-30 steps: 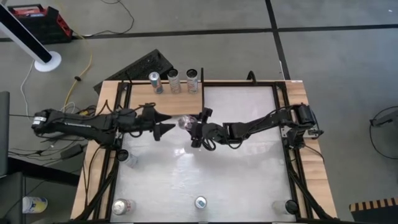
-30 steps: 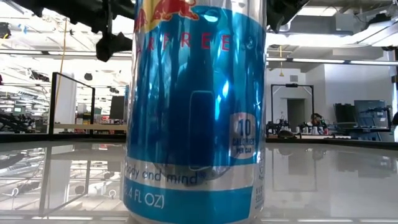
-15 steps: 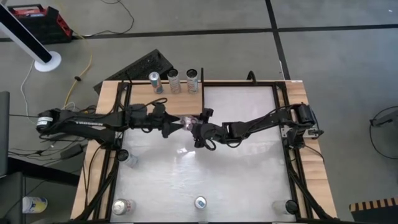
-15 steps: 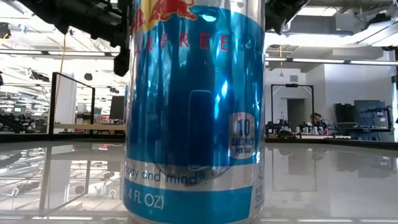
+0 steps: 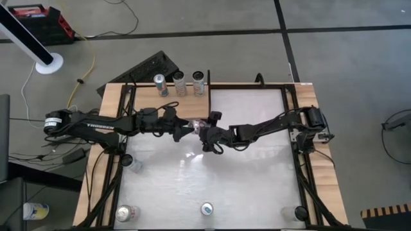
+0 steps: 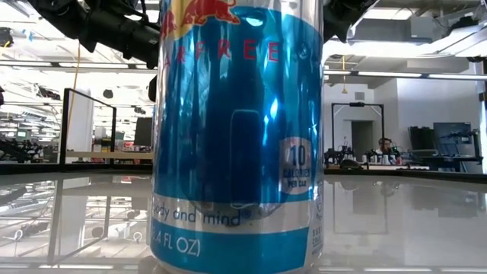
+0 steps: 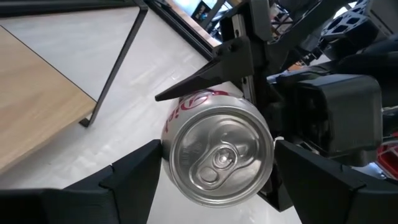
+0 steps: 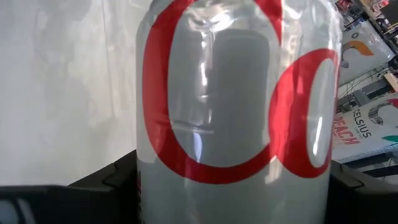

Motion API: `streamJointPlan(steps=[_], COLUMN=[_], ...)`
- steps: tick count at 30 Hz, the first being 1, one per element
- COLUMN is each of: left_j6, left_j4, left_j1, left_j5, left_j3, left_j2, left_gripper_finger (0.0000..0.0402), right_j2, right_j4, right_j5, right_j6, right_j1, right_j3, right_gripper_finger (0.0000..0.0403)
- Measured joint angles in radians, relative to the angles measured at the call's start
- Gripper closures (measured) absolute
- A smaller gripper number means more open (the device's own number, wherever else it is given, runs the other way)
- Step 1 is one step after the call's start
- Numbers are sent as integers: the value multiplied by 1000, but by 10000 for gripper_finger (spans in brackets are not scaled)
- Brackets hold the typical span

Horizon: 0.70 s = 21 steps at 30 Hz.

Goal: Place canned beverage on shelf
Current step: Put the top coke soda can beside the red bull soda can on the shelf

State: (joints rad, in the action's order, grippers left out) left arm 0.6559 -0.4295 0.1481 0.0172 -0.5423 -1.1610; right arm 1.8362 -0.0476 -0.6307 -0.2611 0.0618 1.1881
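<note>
Silver-red can (image 7: 217, 155) mid-table, clamped in right gripper (image 5: 204, 133) – left gripper (image 7: 214, 165) spread wide with fingers either side of its top, grip unclear. Shelf (image 5: 168, 106) at far-left edge holds three cans (image 5: 180, 83).

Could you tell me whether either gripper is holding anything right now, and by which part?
The right gripper holds a silver and red can sideways by its body. The left gripper has open jaws on either side of its top end, not yet closed.
</note>
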Motion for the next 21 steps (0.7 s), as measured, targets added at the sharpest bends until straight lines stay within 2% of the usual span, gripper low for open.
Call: streamJointPlan(steps=[10, 21], left_j6=[0, 5], left_j4=[-11, -112], left_j1=[16, 29], left_j5=[2, 13], left_j3=[0, -20], left_j2=[-23, -163], left_gripper_finger=[109, 109], right_j2=[0, 2], right_j4=[20, 56], right_j5=[-4, -24], right_j6=[-60, -50], right_j1=[-6, -14], right_j3=[0, -5], right_gripper_finger=[84, 84])
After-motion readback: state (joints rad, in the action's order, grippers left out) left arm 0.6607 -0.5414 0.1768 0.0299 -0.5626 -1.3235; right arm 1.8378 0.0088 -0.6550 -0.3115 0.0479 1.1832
